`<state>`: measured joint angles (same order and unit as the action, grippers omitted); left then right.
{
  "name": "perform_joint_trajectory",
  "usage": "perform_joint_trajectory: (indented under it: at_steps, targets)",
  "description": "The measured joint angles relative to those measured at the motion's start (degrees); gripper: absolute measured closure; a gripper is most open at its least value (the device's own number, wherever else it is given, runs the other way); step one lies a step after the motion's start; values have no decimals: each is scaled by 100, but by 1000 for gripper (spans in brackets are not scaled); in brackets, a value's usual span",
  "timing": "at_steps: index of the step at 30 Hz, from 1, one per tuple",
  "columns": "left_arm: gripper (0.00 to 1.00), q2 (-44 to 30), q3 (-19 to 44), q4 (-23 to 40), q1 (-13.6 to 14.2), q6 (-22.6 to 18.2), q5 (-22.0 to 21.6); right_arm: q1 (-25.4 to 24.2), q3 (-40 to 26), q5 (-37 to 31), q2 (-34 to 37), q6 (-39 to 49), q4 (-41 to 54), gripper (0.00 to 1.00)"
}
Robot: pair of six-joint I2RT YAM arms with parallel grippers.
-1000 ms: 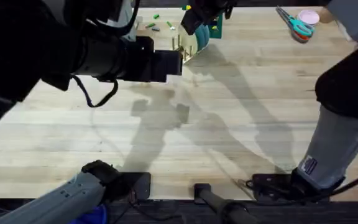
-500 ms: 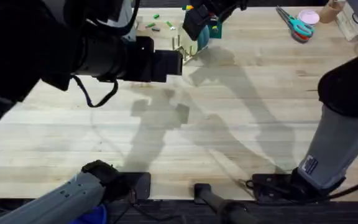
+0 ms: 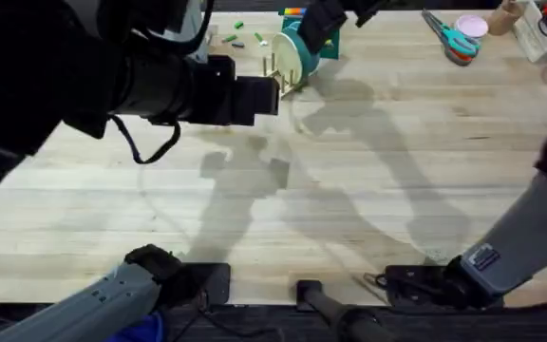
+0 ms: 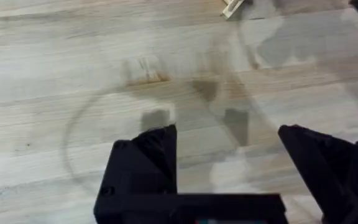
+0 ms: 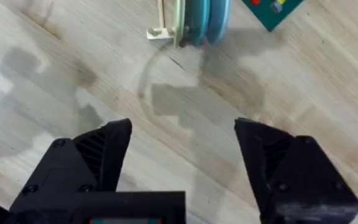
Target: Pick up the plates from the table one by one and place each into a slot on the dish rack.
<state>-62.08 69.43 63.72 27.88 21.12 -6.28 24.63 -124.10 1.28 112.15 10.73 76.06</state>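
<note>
- My right tool (image 5: 182, 162) hangs with its jaws spread wide and nothing between them, over bare wood at the far edge of the surface (image 3: 368, 190).
- The dish rack (image 5: 161, 25) lies just ahead of that tool, close to the far edge; in the overhead view it sits at (image 3: 283, 68).
- The plates (image 5: 197, 22) stand on edge in the rack, a cream one and two teal ones side by side, so their faces run along the slots, not flat on the wood.
- My left tool (image 4: 229, 168) is also spread wide and empty, above bare planks on the near side of the rack, whose corner peeks in at the edge of that wrist view.
- I see no plate lying flat anywhere on the surface, so I judge the racking is done or nearly so.
- If another plate turned up, my right tool is the nearer one to the rack, and it would have to approach along the pegs' gap.
</note>
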Motion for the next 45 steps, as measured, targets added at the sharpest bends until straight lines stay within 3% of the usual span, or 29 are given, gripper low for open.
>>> perform_joint_trajectory:
  at_steps: [11,28,33,45]
  targets:
    - [8,0,0,-67,0,0,0,-189,1588,0,-1129,-1,-599,6]
    - [7,0,0,-118,0,0,0,-189,4631,0,-4078,-56,-1730,5]
    - [7,0,0,-120,0,-1,0,-114,4965,0,-4389,-93,-1803,4]
    - [7,0,0,-90,0,-4,2,270,4980,0,-4405,-115,-1708,4]
